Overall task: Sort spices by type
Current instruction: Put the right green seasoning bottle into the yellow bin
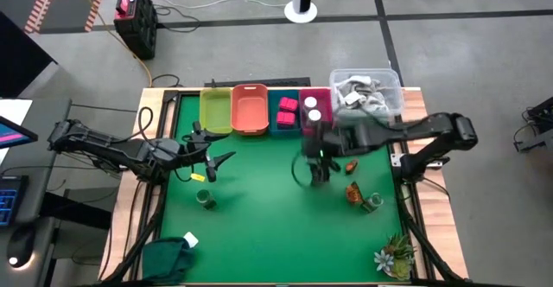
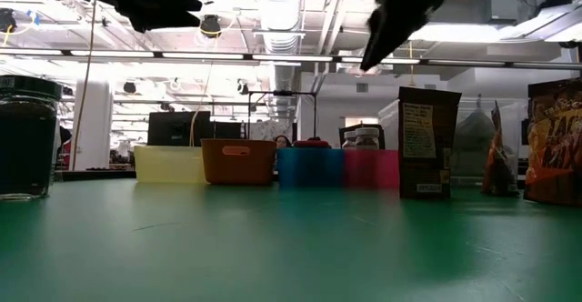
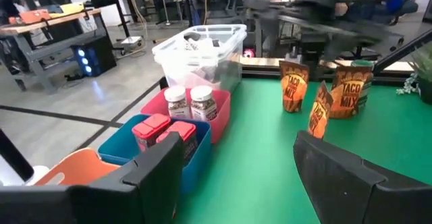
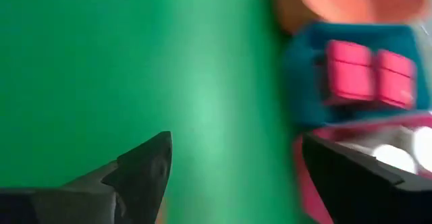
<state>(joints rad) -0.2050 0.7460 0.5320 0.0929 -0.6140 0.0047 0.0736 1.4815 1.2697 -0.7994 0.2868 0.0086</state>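
Observation:
Two pink-red packets [image 1: 287, 111] lie in the blue bin [image 1: 275, 124], and two white-capped jars [image 1: 313, 109] stand in the pink bin [image 1: 304, 94]. Brown-orange pouches [image 1: 350, 166] [image 1: 354, 192] stand on the green mat toward its right side. One dark green jar [image 1: 207, 199] stands on the left of the mat, and another jar [image 1: 371, 202] stands on the right. My left gripper [image 1: 212, 162] hovers open over the mat's left part. My right gripper [image 1: 318, 164] hangs open above the mat, just near of the pink bin, left of the pouches. Neither holds anything.
A yellow-green bin [image 1: 216, 110] and an orange bin [image 1: 249, 110] sit left of the blue one along the far edge. A clear tub [image 1: 365, 92] stands at the far right corner. A spiky plant [image 1: 395, 257] and a green cloth [image 1: 168, 257] lie near the near edge.

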